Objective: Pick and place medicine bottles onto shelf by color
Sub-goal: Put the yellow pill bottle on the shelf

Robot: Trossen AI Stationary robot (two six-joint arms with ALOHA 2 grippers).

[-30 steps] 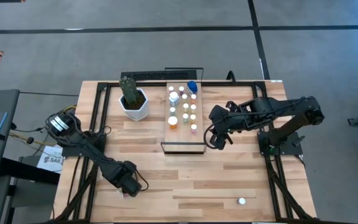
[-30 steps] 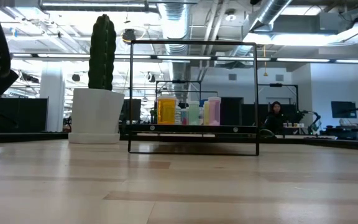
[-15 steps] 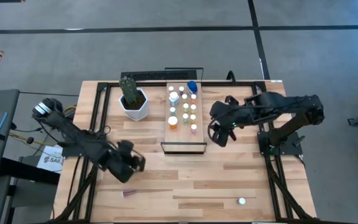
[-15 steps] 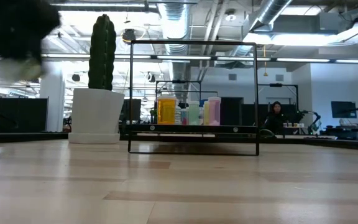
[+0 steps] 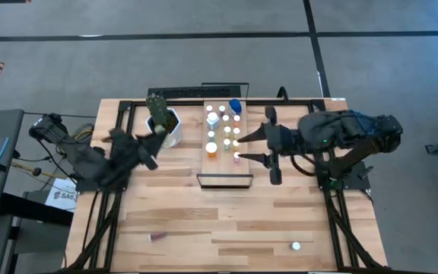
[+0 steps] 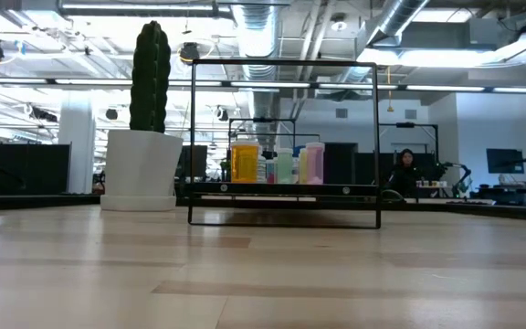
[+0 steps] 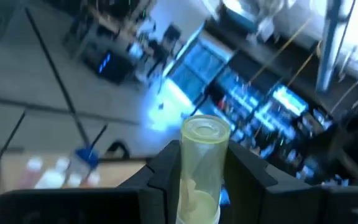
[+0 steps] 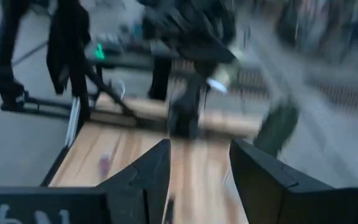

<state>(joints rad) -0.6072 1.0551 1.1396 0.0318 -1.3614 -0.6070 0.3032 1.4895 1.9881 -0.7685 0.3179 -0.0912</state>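
Carrying: the left gripper [image 7: 199,186] is clamped on a small pale yellow-green bottle [image 7: 202,168] with a white cap, held tipped over between its two fingers [image 7: 160,180], its clear base sticking out; from above it hangs over the table's left side, near the cactus pot [image 5: 163,125].
Right gripper: the right gripper [image 5: 249,148] stands with its fingers spread and nothing between them, just beside the shelf's right edge, its tips high above the nearest bottles.
Shelf: the shelf [image 5: 226,181] lies at the table's middle, with the sorted bottles [image 5: 224,131] standing in close rows on its far and middle parts and only its near end bare.
Loose bottles: a reddish bottle [image 5: 157,237] lies on its side on the near left part of the table [image 5: 204,221]; a white-capped one [image 5: 296,246] sits at the near right.
Risk, grip: the fingers hold the bottle near its cap, so a fast swing could tip it further or let it slide out.
Risk, path: the way to the shelf passes close to the cactus, and the arm could brush it.
Risk, placing: the rows are tight; setting the bottle down off-line could topple its neighbours or put it with the wrong colour.
Risk, arms: both arms are near the shelf, so they could meet over it.
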